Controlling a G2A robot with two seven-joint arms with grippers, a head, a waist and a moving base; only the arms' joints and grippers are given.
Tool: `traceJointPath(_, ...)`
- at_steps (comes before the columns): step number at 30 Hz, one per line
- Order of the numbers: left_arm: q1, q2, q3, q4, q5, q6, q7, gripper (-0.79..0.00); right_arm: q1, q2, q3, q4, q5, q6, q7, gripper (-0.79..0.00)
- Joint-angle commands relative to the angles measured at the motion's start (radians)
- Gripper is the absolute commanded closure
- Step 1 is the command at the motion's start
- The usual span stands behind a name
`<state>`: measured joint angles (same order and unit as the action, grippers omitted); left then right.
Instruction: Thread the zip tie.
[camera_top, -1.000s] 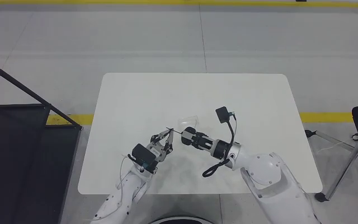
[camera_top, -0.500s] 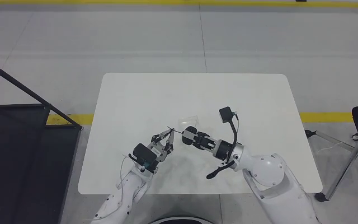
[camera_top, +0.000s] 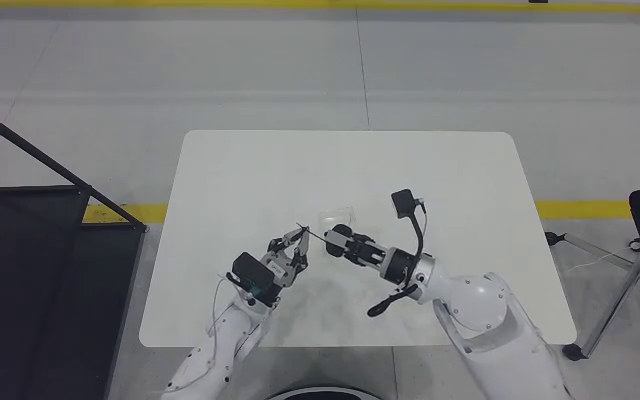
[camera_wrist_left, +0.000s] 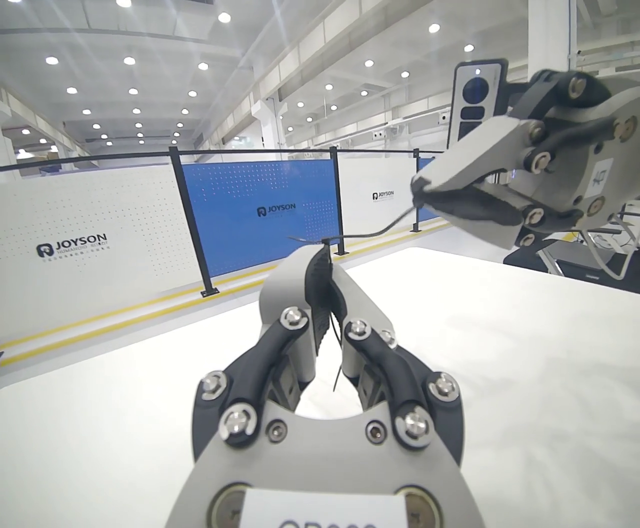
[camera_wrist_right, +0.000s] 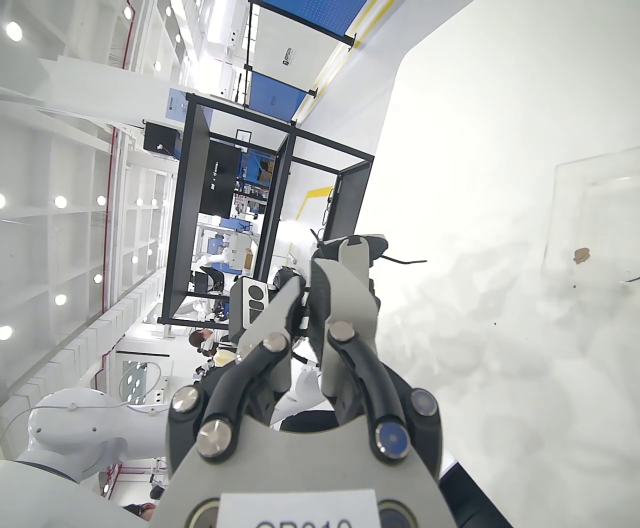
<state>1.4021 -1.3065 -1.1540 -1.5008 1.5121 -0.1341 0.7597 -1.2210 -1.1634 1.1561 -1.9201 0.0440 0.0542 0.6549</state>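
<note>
The thin black zip tie (camera_top: 311, 233) hangs above the white table (camera_top: 450, 180), stretched between both grippers. My left gripper (camera_top: 295, 247) is shut on it; in the left wrist view the fingertips (camera_wrist_left: 322, 252) pinch the tie's head end, a short tip pokes out past them, and a loose length hangs down between the fingers. The strap (camera_wrist_left: 370, 232) curves over to my right gripper (camera_wrist_left: 419, 192), slightly open and opening at the other end. In the right wrist view my right gripper (camera_wrist_right: 317, 277) is slightly open, and a bit of the zip tie (camera_wrist_right: 405, 261) sticks out beyond it.
A small clear plastic bag (camera_top: 338, 214) lies flat on the table just beyond the grippers, seen also as the clear bag (camera_wrist_right: 590, 200) in the right wrist view. A black frame and dark panel (camera_top: 50, 260) stand off the table's left side.
Both grippers stay at the same spot, the left one holding the zip tie. The right forearm and its cable have shifted slightly; the left arm has edged a little to the left.
</note>
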Motion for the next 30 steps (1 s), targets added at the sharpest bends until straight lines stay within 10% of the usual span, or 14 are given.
traceJointPath(1,0.006,0.0,-0.004,-0.011,-0.035,-0.024,-0.007,0.0,-0.007,0.001,0.011,-0.005,0.01,-0.021,-0.004,-0.785)
traceJointPath(18,0.037,0.001,-0.014,-0.08,-0.145,-0.102,-0.069,0.0,-0.064,0.01,0.068,-0.038,0.034,-0.134,0.009,-0.785)
traceJointPath(30,0.095,0.003,-0.061,-0.224,-0.519,-0.228,-0.344,0.0,-0.132,0.018,0.116,-0.003,0.037,-0.372,-0.003,-0.785)
